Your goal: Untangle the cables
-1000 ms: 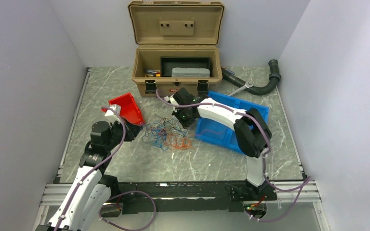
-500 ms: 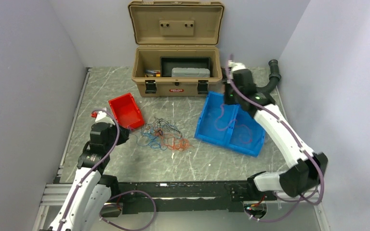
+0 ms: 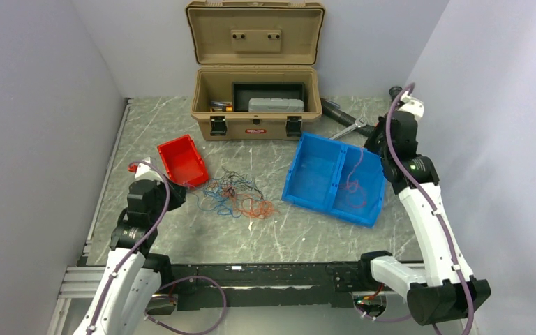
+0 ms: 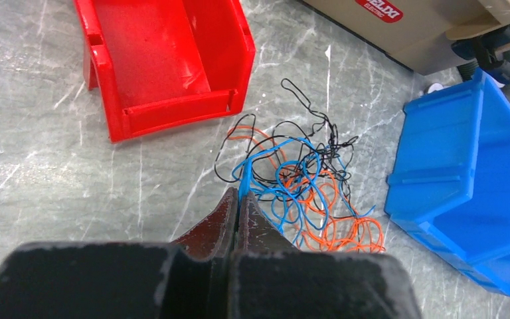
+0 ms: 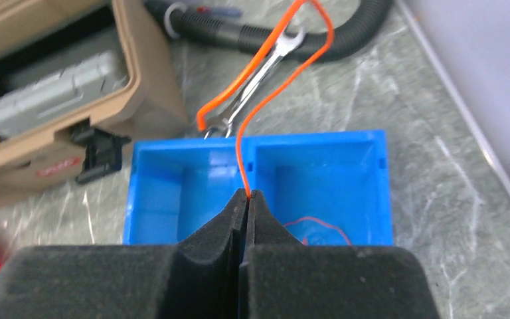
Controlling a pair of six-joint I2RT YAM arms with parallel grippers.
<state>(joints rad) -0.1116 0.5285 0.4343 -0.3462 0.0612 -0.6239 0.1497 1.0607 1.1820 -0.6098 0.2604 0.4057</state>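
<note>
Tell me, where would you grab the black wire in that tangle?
Probably at the black loop that pokes out of the tangle on its far side, near the red bin. It lies flat and alone on the table, so coming straight down from above could pinch that single strand without catching blue or orange ones.
</note>
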